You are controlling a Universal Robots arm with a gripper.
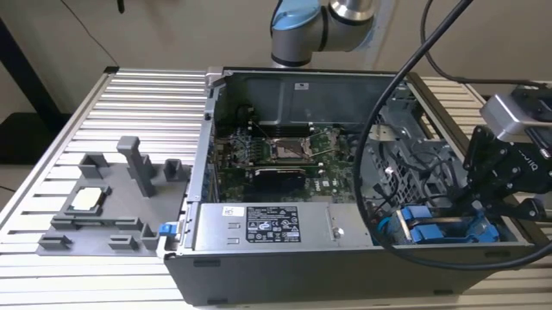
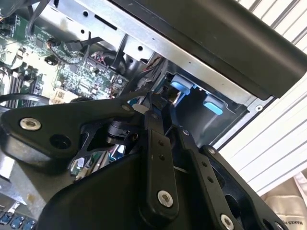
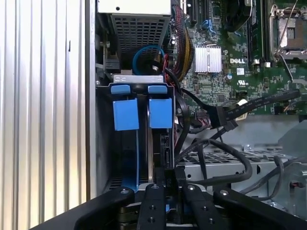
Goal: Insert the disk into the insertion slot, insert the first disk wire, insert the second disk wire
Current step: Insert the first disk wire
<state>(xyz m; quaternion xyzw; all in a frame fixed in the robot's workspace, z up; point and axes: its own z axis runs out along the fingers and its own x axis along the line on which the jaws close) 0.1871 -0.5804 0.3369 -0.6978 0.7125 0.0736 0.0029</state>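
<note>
**One disk in the slot, fingers at its plug end**

One disk (image 3: 162, 143) stands on edge inside the slot (image 3: 102, 143). As far as I can judge it is seated, with the blue tabs at the end away from the fingers (image 3: 153, 203). Its long axis runs straight from those tabs toward the fingers, which hang over the slot's far part, in line with the disk's connector edge. The fingers are drawn together with no clear gap. A narrow dark piece sits between their tips, and I cannot tell whether it is a wire plug.

Counted at the slot:
- two large blue tabs (image 3: 125, 115), side by side
- two small blue clips (image 3: 120, 89), just beyond the tabs
- one blue strip (image 3: 136, 158) beside the disk

One black flat wire (image 3: 268, 100) with a plug lies loose beside the slot, over the board (image 3: 249, 72). Other black wires loop near it. In the exterior view the slot sits in a corner of the case (image 1: 258, 271), which rests on the tabletop (image 1: 147, 90).
</note>
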